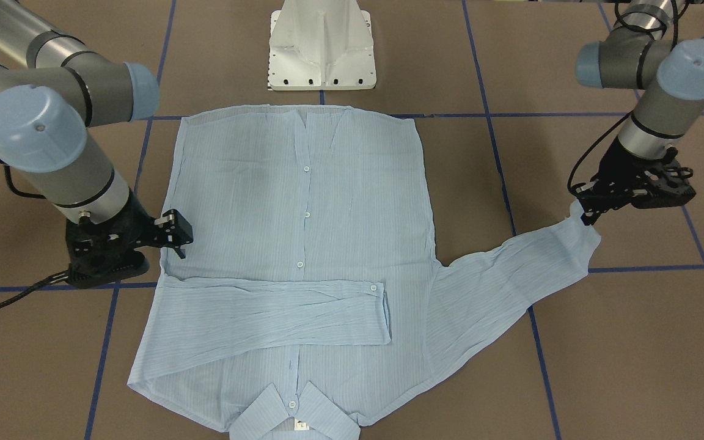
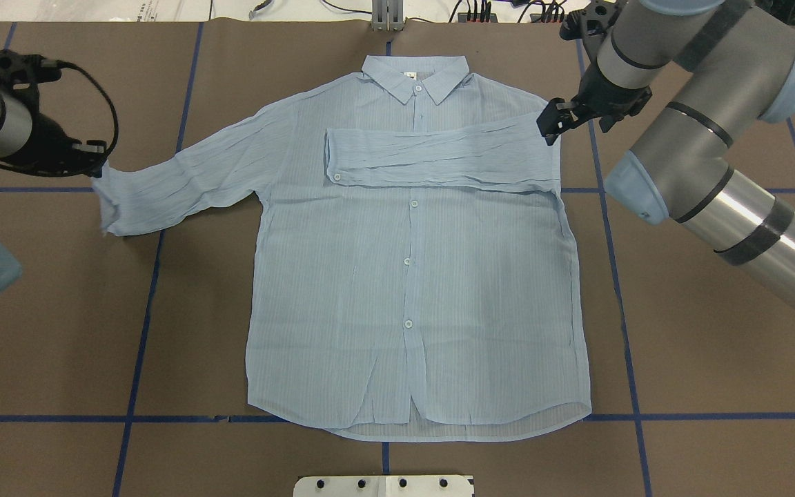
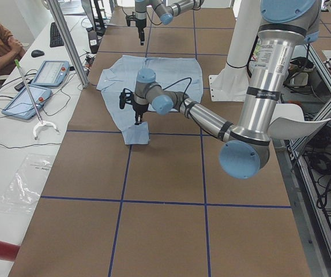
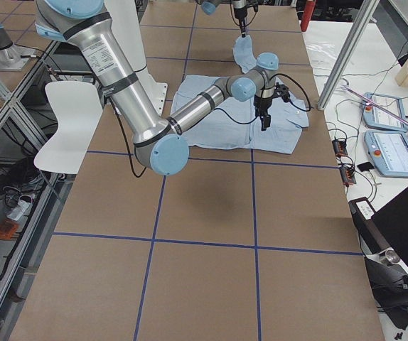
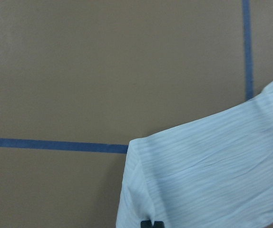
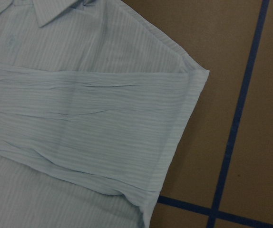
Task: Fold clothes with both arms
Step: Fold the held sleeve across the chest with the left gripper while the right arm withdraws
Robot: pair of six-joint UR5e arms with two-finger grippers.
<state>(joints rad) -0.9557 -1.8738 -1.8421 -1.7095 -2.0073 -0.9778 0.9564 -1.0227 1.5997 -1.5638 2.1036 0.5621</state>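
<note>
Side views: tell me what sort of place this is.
Most likely a robotics lab: the left arm and right arm work over a brown table taped in a blue grid, with control tablets and a laptop on a side bench.

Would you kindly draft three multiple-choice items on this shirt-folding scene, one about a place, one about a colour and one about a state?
1. Where does the folded sleeve lie?
A. Over the hem.
B. Across the chest of the shirt, just below the collar.
C. Hanging off the table.

2. What colour are the taped grid lines?
A. Blue.
B. Red.
C. Yellow.

3. What is the left pincer doing?
A. Hanging open over the collar.
B. Resting on the pedestal.
C. Pinching the cuff of the outstretched sleeve.

Answers:
1 B: the overhead view shows the folded sleeve crossing the chest under the collar.
2 A: every line on the brown surface is blue.
3 C: the left pincer's tips meet on the cuff fabric.
</note>
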